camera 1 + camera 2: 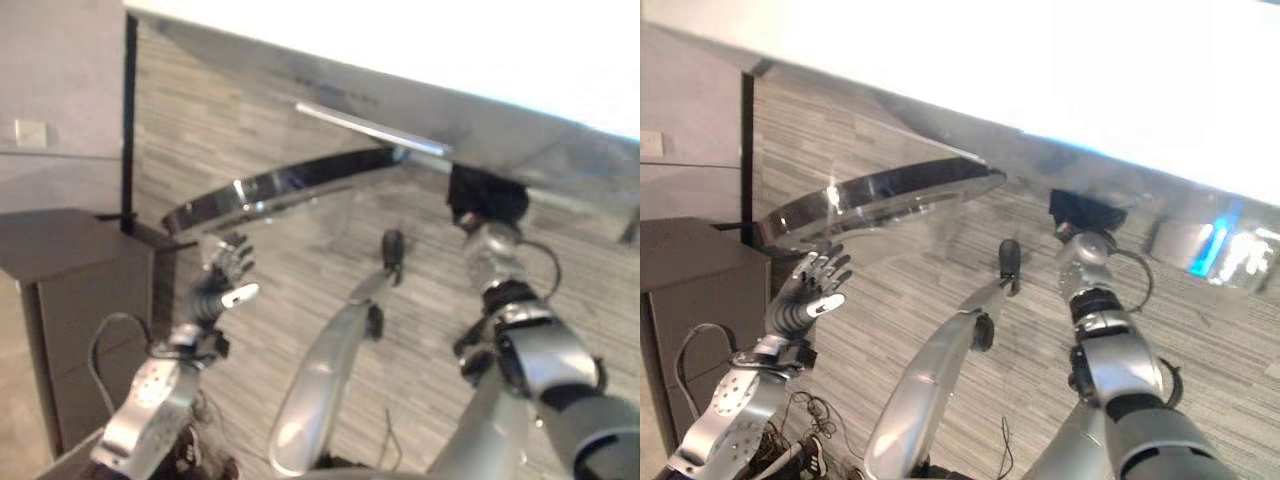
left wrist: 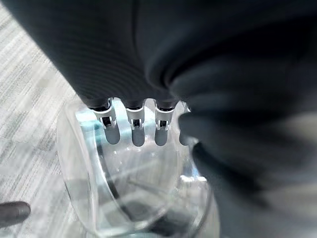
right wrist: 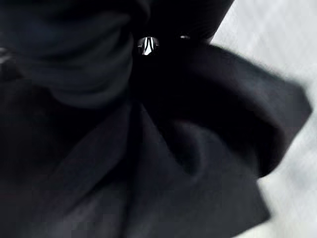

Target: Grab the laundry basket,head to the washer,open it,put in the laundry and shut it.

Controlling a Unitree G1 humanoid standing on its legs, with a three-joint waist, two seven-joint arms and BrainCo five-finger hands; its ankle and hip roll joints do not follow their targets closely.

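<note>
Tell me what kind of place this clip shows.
Probably a laundry corner indoors: a white washer with its round glass door swung open, grey striped floor, and dark cloth at the right hand.

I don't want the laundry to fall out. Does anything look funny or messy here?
Nothing spilled. The washer door hangs wide open, the left robot hand spread beside it, and the right robot hand is in front of the washer with dark cloth.
</note>
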